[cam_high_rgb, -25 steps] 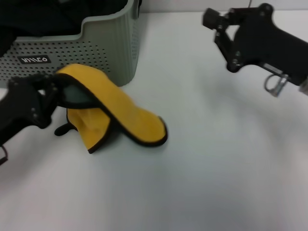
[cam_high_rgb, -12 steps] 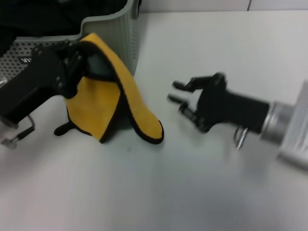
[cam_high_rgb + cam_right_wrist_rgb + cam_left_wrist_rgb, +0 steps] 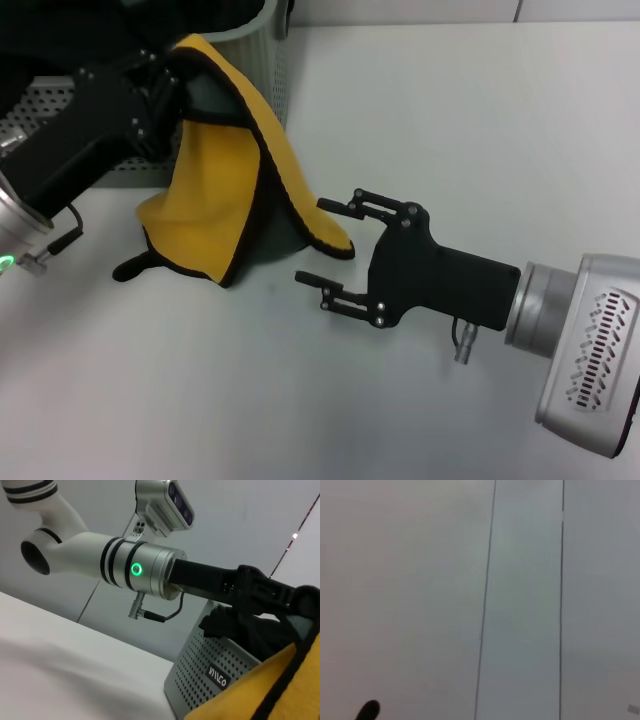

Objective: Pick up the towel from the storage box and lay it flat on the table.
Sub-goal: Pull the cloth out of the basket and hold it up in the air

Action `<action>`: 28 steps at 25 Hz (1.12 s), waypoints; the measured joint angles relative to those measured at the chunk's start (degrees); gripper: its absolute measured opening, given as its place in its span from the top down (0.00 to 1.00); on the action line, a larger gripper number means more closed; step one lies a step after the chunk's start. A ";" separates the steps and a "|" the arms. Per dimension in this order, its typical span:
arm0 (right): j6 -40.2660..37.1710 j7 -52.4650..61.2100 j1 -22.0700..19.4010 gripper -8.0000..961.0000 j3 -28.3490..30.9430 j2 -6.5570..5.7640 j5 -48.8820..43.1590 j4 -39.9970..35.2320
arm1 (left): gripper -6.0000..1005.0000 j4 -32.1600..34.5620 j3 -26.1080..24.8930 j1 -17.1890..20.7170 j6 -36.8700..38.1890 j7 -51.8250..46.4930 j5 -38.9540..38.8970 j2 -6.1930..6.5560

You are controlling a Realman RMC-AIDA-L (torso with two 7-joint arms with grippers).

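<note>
Towel (image 3: pixel 215 200) edge pinched by left gripper (image 3: pixel 170 85), right gripper (image 3: pixel 335 245) fingers spread beside it

L hand (image 3: pixel 168 82) lifted towel (image 3: pixel 215 195) higher; R hand (image 3: pixel 328 243) swung in, open, beside its hanging corner.

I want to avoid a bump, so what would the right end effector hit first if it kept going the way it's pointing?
Most likely the towel: the open right end effector points at its hanging lower edge, close by. Exact height is hard to judge.
</note>
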 joint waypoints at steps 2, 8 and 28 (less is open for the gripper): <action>-0.26 -0.22 -0.35 0.43 -0.02 0.00 0.85 0.08 | 0.96 0.00 -0.06 -0.05 -0.40 0.37 -0.71 -0.01; -4.77 -2.74 0.84 0.30 -0.26 0.04 4.96 2.31 | 0.96 0.11 0.22 -0.67 0.23 0.26 -1.37 -0.03; -9.65 -5.74 2.94 0.65 0.42 0.45 6.66 3.26 | 0.96 0.05 2.61 -1.36 1.66 0.87 -0.95 0.01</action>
